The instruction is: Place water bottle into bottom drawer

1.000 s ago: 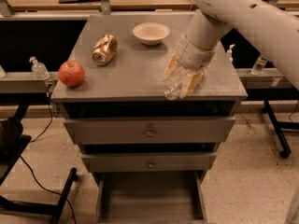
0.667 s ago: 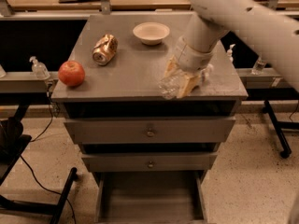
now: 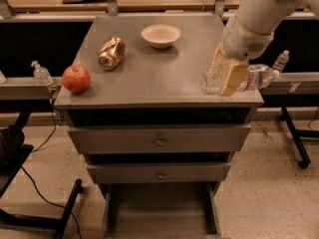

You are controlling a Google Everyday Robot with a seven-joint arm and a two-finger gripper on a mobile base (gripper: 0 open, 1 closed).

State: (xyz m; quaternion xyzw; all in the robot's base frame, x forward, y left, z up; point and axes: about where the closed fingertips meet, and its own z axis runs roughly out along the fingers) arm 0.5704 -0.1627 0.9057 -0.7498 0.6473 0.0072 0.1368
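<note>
The water bottle [image 3: 254, 77] is clear crinkled plastic with a blue and red label band. It lies level above the right front corner of the grey cabinet top [image 3: 149, 78], with its capped end sticking out past the right edge. My gripper [image 3: 227, 81] comes down from the white arm at the upper right and is shut on the bottle's middle, its tan fingers [image 3: 233, 77] on either side. The bottom drawer [image 3: 159, 213] is pulled out at the foot of the cabinet and shows a flat grey floor with low side walls.
On the cabinet top are a red apple [image 3: 76, 78], a crushed can [image 3: 110, 53] and a white bowl [image 3: 160, 35]. Two shut drawers with brass knobs [image 3: 159, 142] sit above the open one. A pump bottle [image 3: 41, 73] stands at the left, a slim bottle [image 3: 281, 61] at the right.
My gripper has carried the water bottle to the right, from over the cabinet top towards its right edge. The bottle now lies level with its cap past the edge.
</note>
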